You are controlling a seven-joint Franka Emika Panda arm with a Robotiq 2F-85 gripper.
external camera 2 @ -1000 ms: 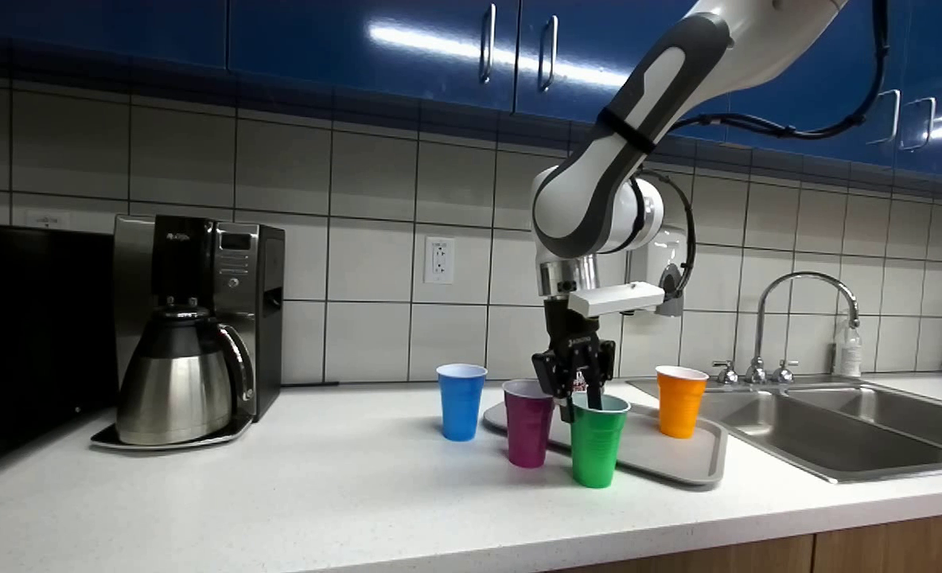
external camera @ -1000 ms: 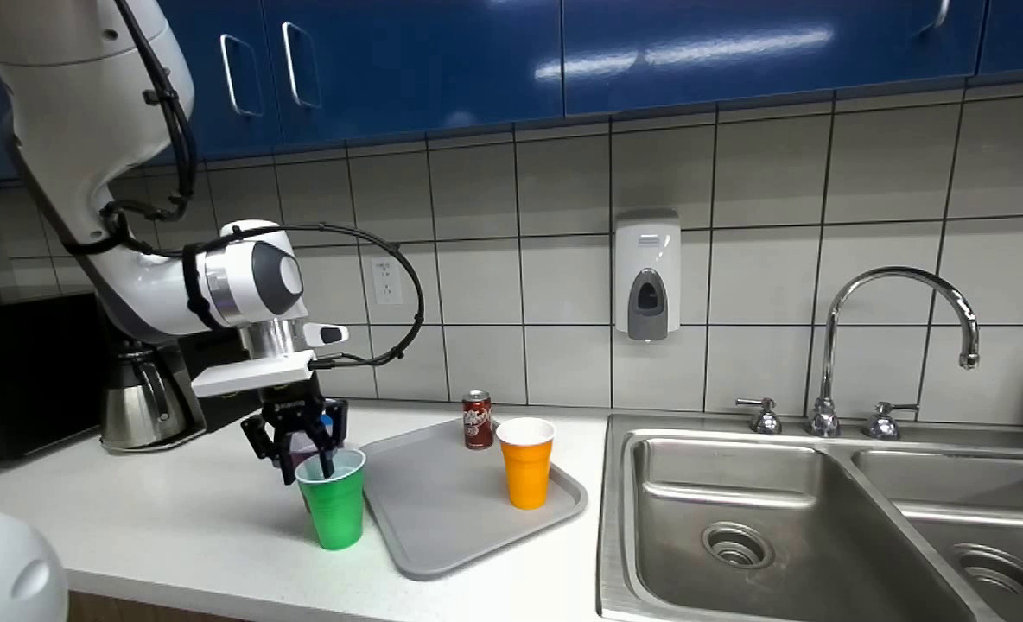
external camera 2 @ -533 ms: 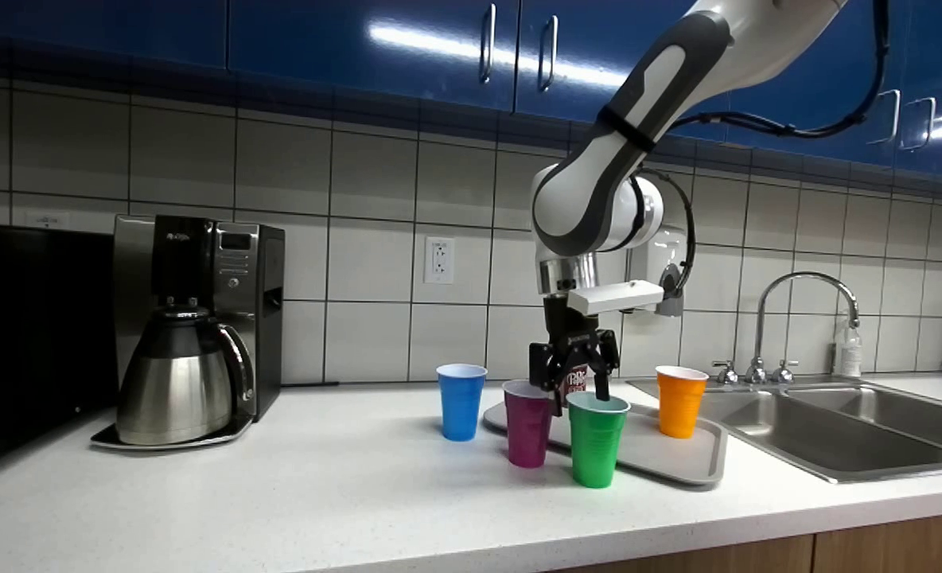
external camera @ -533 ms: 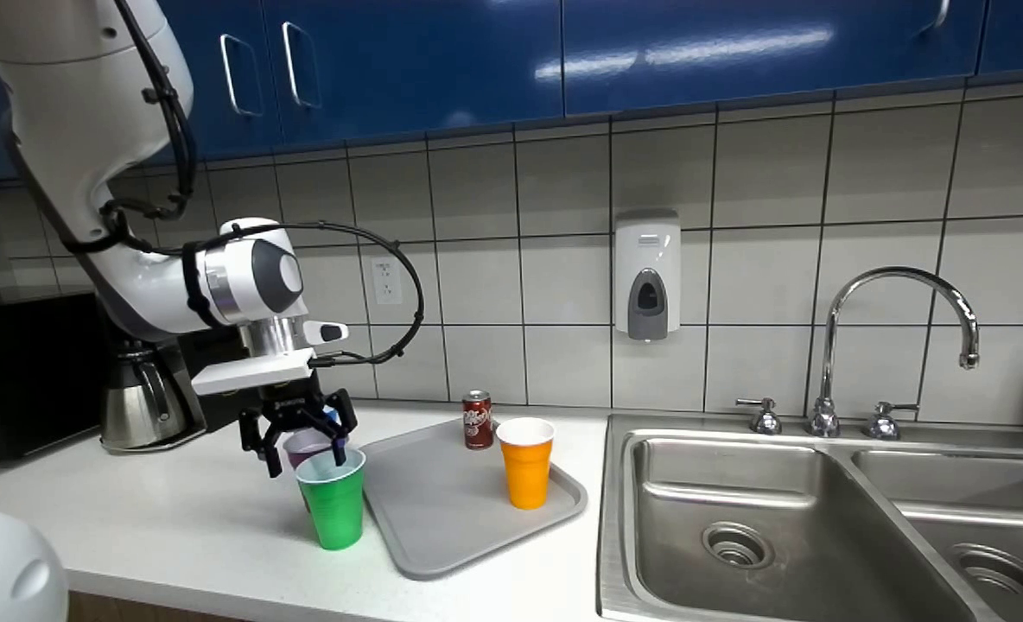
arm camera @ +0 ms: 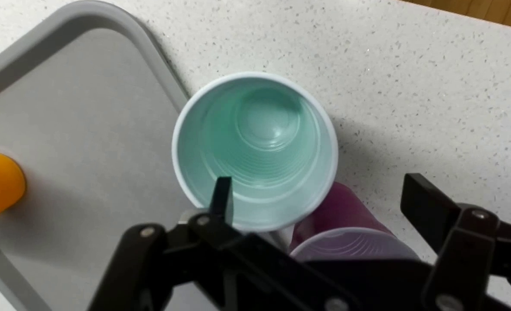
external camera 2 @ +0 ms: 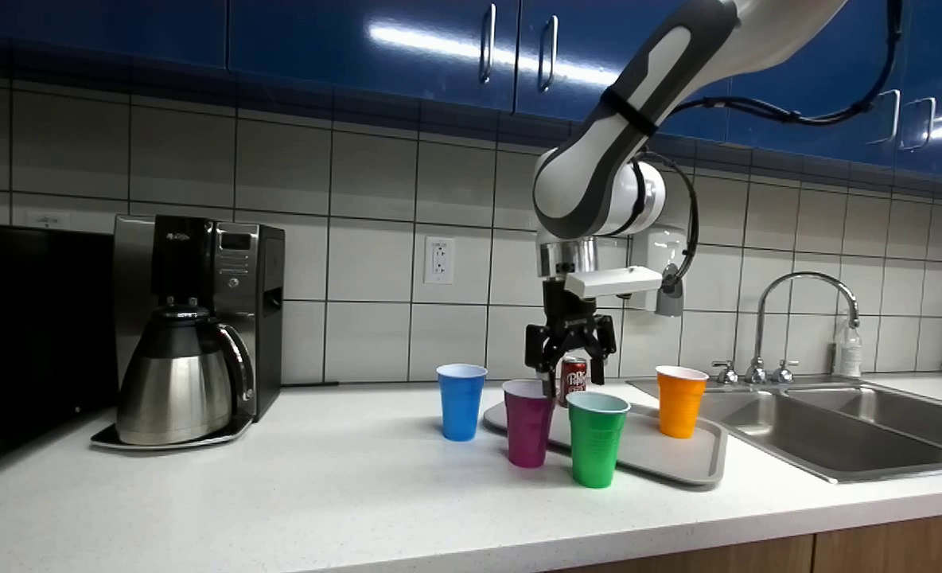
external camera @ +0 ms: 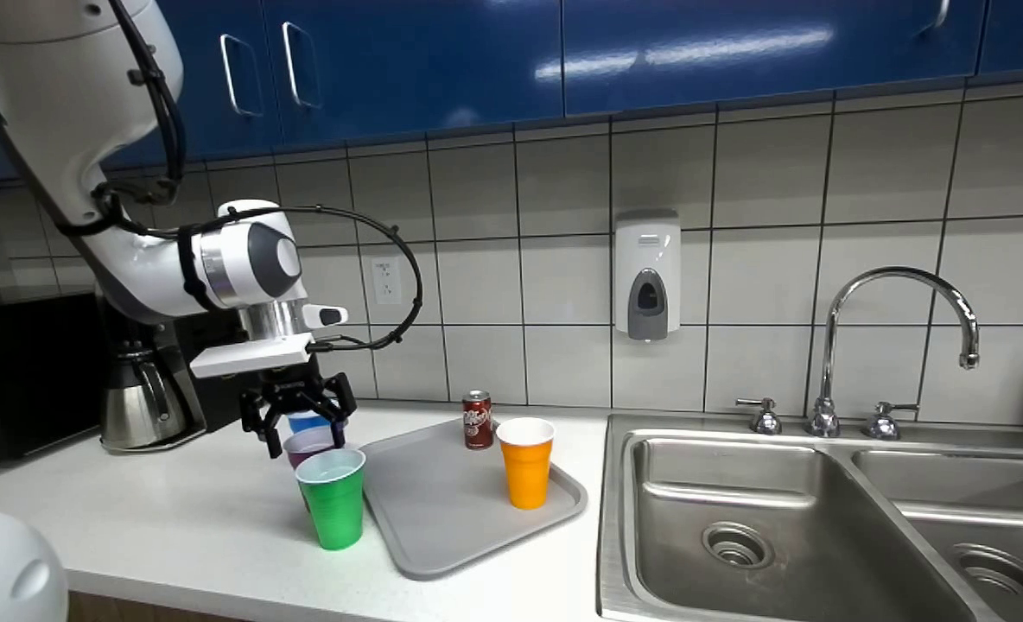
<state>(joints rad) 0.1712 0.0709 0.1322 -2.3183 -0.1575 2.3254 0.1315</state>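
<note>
In the wrist view, the gripper (arm camera: 318, 183) is held spread along the bottom; the green cup (arm camera: 256, 149) is seen at centre, the purple cup (arm camera: 344, 216) toward lower right.

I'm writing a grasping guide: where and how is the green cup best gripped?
Take the green cup by its rim, probably best from above, with one finger of the open hand inside and one outside: it stands upright, mouth up and wider than its base. I'd favour the rim's side away from the purple cup, which stands close by and leaves little room there.
</note>
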